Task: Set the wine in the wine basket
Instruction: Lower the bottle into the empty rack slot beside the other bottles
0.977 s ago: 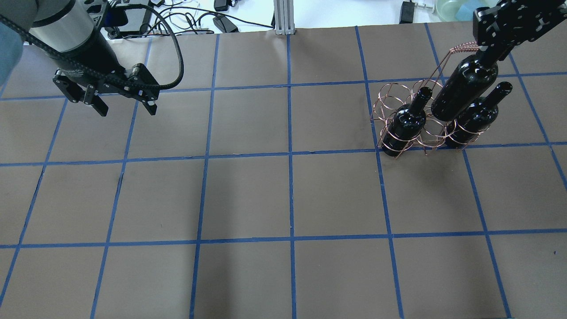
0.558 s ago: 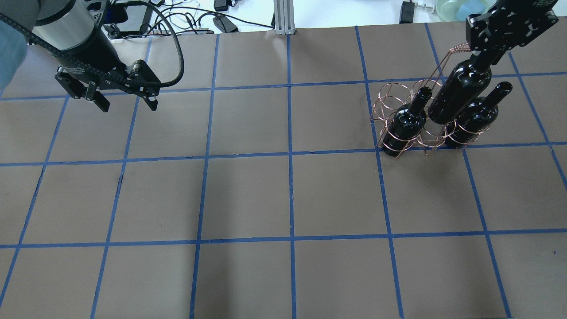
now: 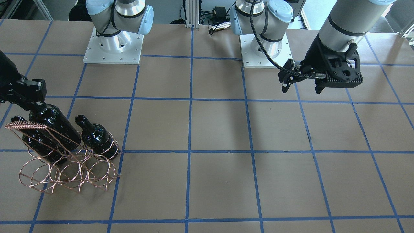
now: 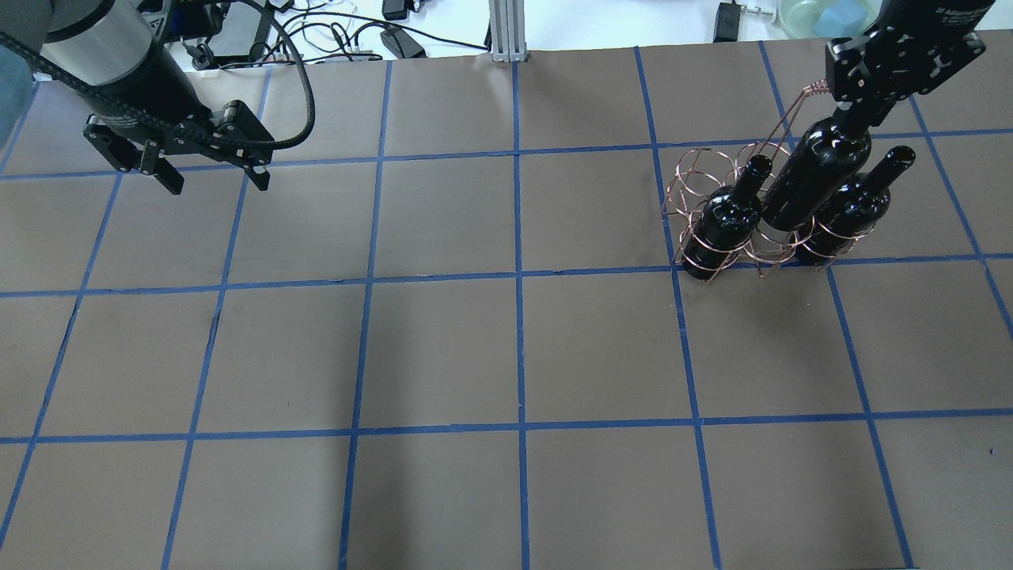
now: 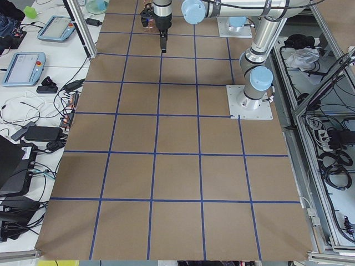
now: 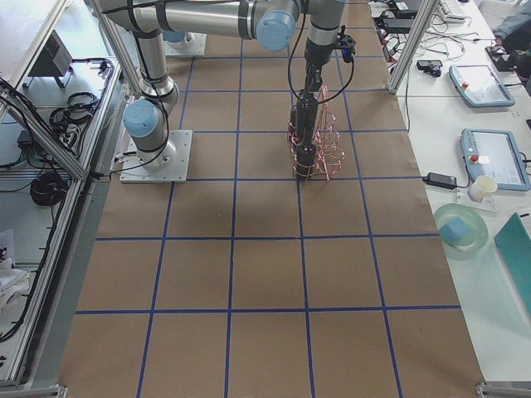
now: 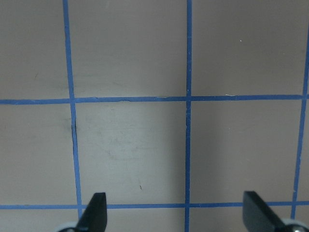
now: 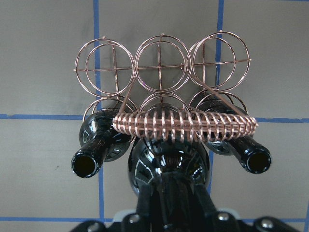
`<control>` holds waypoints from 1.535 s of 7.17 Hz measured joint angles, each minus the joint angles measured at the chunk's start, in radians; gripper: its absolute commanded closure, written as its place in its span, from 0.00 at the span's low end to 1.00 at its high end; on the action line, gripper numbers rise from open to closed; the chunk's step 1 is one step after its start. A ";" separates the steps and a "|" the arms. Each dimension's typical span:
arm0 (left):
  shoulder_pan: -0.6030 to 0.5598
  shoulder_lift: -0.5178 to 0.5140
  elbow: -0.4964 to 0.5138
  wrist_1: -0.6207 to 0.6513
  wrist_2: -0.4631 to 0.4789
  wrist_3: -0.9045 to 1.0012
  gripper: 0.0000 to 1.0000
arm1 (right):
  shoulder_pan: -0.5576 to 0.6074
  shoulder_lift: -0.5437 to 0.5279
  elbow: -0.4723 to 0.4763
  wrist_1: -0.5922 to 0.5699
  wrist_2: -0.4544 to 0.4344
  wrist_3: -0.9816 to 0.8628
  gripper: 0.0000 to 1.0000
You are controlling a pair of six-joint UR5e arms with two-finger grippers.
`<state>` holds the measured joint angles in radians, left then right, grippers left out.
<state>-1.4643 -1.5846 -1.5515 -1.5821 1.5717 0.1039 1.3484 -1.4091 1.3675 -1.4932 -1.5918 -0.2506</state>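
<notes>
Wine (image 4: pixel 815 178) hangs in the middle ring of the basket (image 4: pixel 696 170), its neck pinched by the right gripper (image 4: pixel 859 111). It seems only partly lowered, so seating and release remain. A second bottle (image 4: pixel 732 218) and a third bottle (image 4: pixel 851 207) sit in the rings on either side. The left gripper (image 4: pixel 215 178) is spread, holding nothing, well apart.

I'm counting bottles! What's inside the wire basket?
A bottle and a second bottle stand inside; the right claw holds the wine between them. Three rings look empty. Bottoms are hidden.
</notes>
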 measured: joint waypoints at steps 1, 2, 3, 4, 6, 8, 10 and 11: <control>0.000 -0.004 -0.005 0.001 -0.001 0.001 0.00 | 0.000 0.006 0.000 -0.008 0.000 -0.001 1.00; 0.001 -0.006 -0.007 0.002 0.001 0.001 0.00 | -0.001 0.015 0.001 -0.018 -0.003 -0.001 1.00; 0.001 -0.006 -0.008 0.001 0.002 0.001 0.00 | -0.002 0.020 0.001 -0.023 -0.003 -0.001 1.00; 0.002 0.000 -0.008 -0.001 0.005 0.001 0.00 | -0.003 0.021 0.001 -0.025 -0.002 -0.001 1.00; 0.002 0.012 -0.008 -0.005 0.006 0.002 0.00 | -0.003 0.027 0.001 -0.025 -0.003 -0.001 1.00; -0.006 0.012 -0.010 -0.007 -0.003 -0.008 0.00 | -0.003 0.037 0.002 -0.027 -0.004 -0.005 1.00; -0.012 0.013 -0.027 -0.013 -0.005 -0.008 0.00 | -0.003 0.051 0.005 -0.044 -0.003 -0.012 1.00; -0.012 0.015 -0.031 -0.012 -0.007 -0.008 0.00 | -0.003 0.061 0.015 -0.068 -0.003 -0.016 1.00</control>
<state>-1.4766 -1.5692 -1.5829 -1.5938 1.5649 0.0958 1.3456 -1.3482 1.3830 -1.5614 -1.5943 -0.2664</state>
